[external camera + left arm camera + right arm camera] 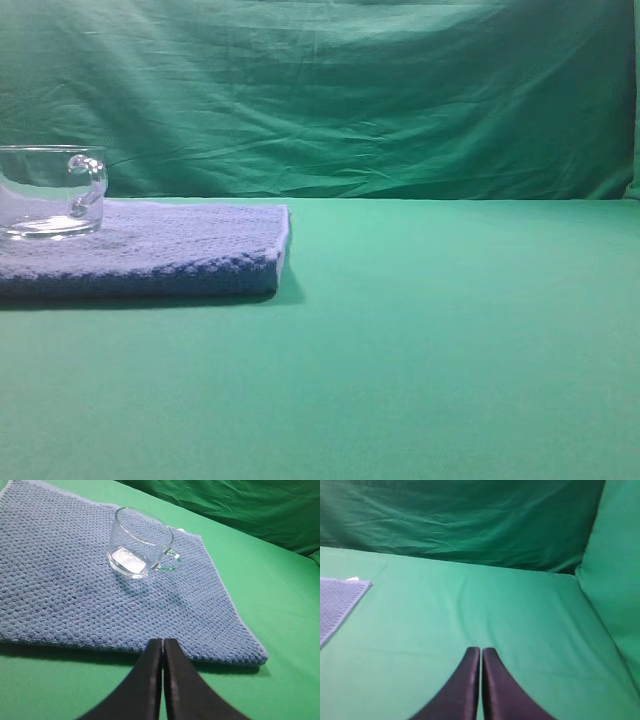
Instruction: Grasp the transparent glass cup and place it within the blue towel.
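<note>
Upright on the blue towel (60, 585), well inside its edges: the transparent glass cup (140, 542), handle toward the bare table (450, 340). Clenched and empty, both jaws, clear of the towel; placement apparently done.

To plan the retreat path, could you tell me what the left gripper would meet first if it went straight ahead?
Probably the folded blue woven towel: the shut left gripper points over its near edge, toward the clear glass cup beyond; height is unclear.

Cut off by the left edge of the exterior high view: the cup (52, 192) and the towel (150, 250); reduced to one corner in the right wrist view; neither arm visible from the exterior.
</note>
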You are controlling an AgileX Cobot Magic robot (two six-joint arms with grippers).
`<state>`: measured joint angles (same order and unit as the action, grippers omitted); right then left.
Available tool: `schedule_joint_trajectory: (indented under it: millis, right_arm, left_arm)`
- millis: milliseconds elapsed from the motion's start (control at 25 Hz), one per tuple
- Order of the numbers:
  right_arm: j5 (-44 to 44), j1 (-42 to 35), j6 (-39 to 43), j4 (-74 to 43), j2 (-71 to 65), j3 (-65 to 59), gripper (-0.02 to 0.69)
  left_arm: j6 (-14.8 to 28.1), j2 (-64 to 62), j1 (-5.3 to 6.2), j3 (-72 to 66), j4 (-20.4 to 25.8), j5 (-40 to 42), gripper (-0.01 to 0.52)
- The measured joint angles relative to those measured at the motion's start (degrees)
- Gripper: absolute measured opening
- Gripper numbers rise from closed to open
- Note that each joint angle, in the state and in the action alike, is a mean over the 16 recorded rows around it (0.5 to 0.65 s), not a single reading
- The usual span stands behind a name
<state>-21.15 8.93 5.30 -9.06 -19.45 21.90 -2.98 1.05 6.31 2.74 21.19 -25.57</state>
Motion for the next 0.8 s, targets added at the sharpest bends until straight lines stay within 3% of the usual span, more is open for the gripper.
schedule_joint_trajectory:
  millis: [480, 800]
  right_arm:
    - [8.2, -7.8, 1.9, 1.4, 18.1, -19.2, 0.000]
    - [5.8, -8.4, 2.9, 2.6, 20.0, -23.3, 0.000]
  left_arm:
    - [0.1, 0.0, 0.00, 0.0, 0.0, 0.0, 0.000]
    - [0.1, 0.0, 0.00, 0.0, 0.0, 0.0, 0.000]
